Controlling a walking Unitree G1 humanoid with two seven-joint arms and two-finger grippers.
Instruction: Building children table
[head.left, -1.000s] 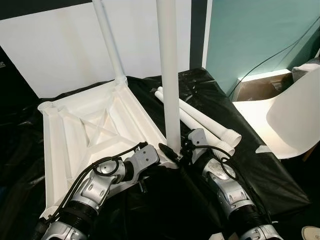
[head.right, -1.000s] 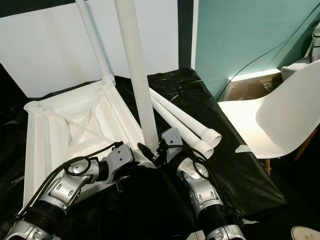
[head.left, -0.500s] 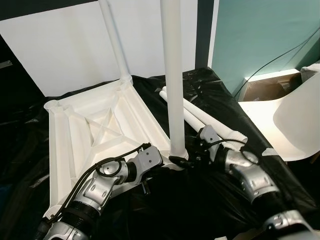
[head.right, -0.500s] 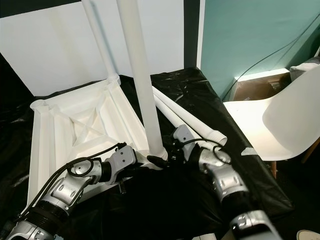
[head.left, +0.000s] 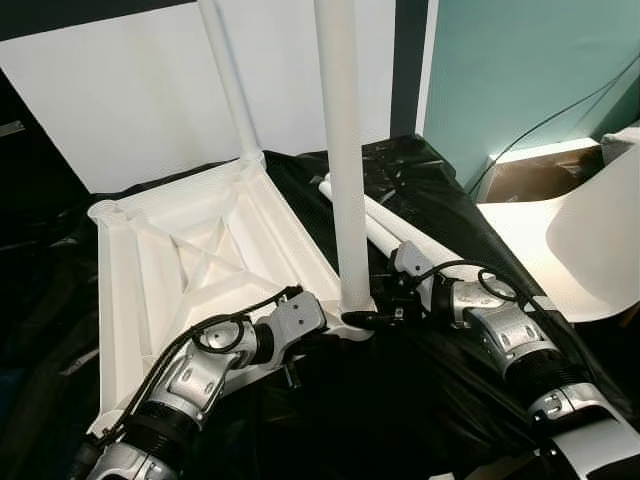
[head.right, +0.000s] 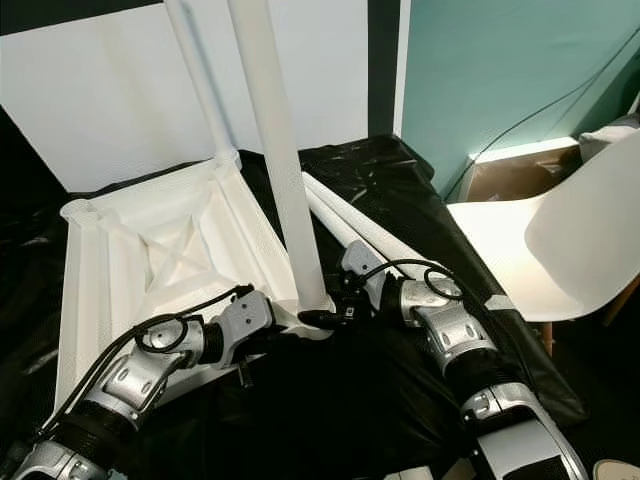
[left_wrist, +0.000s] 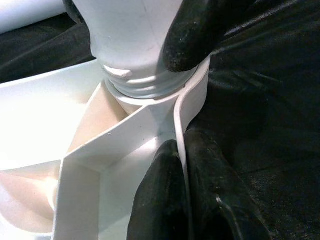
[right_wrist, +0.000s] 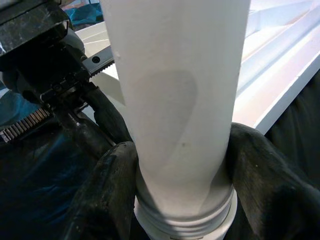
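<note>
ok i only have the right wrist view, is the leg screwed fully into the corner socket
observer: no, thread ridges on the leg in your right claw show above the socket
operator: where's the left claw
observer: left claw pinches the tabletop rim under that socket
operator: other legs
observer: a second leg stands in the far corner, two loose legs lie on the black sheet

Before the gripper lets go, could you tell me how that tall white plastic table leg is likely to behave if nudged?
The tall white plastic table leg looks stiff: it stands straight. Its threads still show above the overturned white tabletop's corner socket, so it may wobble or tip. The right gripper clamps its smooth base, which probably slips easily.
</note>
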